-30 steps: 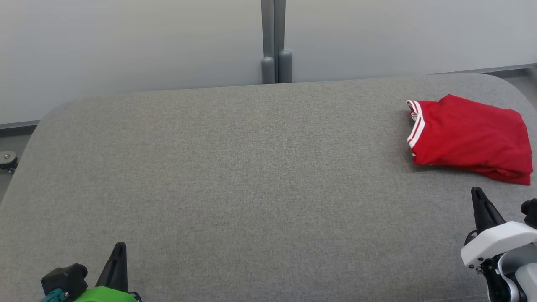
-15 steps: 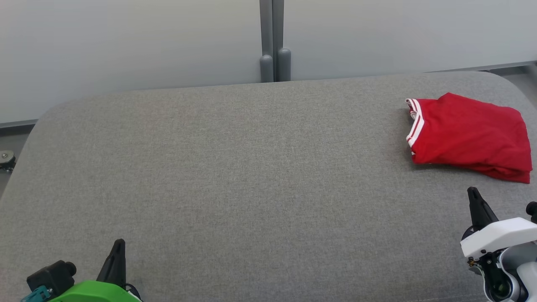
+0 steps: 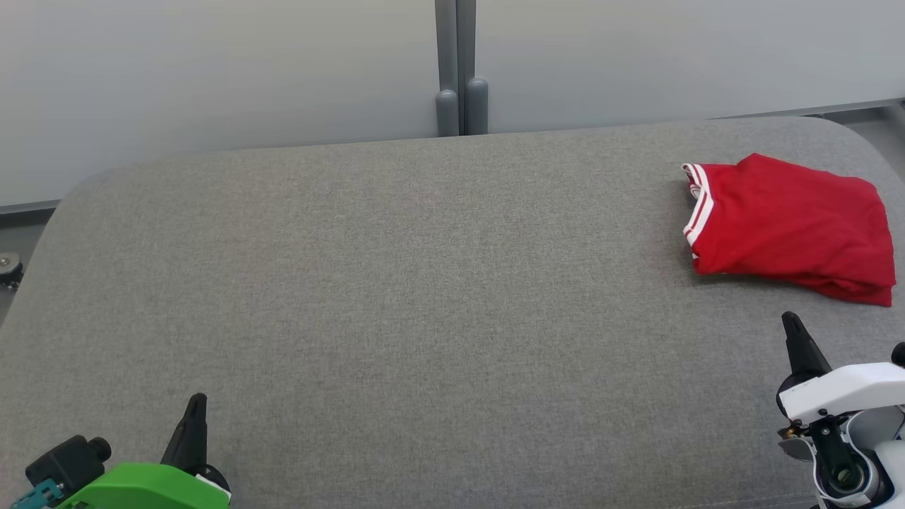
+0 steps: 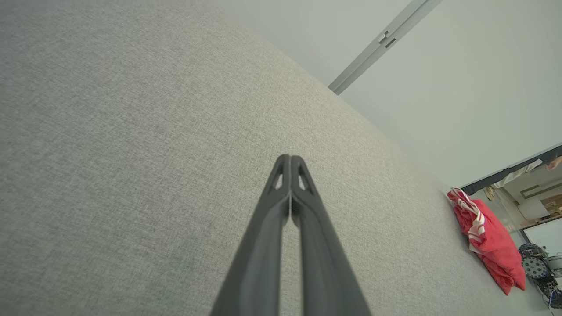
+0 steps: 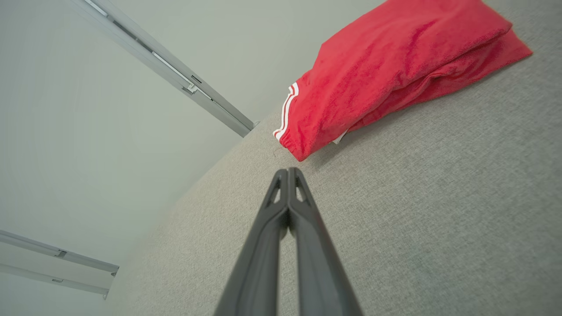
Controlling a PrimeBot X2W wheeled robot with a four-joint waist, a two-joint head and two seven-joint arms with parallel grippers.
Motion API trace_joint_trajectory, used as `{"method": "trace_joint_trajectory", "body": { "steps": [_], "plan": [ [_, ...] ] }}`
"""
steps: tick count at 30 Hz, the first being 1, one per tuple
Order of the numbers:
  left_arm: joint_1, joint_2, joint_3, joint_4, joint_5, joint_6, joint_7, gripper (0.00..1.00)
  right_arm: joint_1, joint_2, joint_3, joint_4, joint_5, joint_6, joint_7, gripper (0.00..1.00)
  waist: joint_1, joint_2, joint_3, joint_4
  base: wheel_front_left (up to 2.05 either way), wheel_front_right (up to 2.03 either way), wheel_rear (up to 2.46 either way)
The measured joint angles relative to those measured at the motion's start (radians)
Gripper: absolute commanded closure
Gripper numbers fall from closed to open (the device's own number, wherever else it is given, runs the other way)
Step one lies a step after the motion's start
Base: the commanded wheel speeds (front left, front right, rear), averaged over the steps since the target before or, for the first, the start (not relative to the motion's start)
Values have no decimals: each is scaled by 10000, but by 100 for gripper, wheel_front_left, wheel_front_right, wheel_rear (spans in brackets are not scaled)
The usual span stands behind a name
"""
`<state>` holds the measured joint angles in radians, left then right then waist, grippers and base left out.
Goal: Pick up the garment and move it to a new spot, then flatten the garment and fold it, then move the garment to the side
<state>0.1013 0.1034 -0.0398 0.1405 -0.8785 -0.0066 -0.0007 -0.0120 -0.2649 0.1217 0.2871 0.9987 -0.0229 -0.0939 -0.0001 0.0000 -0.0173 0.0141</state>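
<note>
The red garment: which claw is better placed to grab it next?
Right. The right claw sits just short of the garment at the right end of the table; the left claw is far to its left. Both are shut.

- Head camera looked down across the grey tabletop (image 3: pixel 424 297) toward the wall (image 3: pixel 212 71).
- Wrist cameras skimmed low along their fingers (image 4: pixel 263 245) (image 5: pixel 263 254); all three views shared the red garment (image 3: pixel 792 226).

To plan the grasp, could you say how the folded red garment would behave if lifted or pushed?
The red garment looks thin and floppy; its folded layers would probably fall open if lifted by one edge. Pushed, it would likely bunch on the woven grey surface, not slide.
</note>
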Motion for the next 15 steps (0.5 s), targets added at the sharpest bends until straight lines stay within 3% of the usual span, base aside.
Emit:
{"method": "trace_joint_trajectory", "body": {
  "steps": [15],
  "plan": [
    [-380, -176, 284, 345, -1918, -242, 268, 100, -114, 591, -669, -4, 1624, 366, 523, 100, 1, 0, 54, -38, 0, 0, 0]
  ]
}}
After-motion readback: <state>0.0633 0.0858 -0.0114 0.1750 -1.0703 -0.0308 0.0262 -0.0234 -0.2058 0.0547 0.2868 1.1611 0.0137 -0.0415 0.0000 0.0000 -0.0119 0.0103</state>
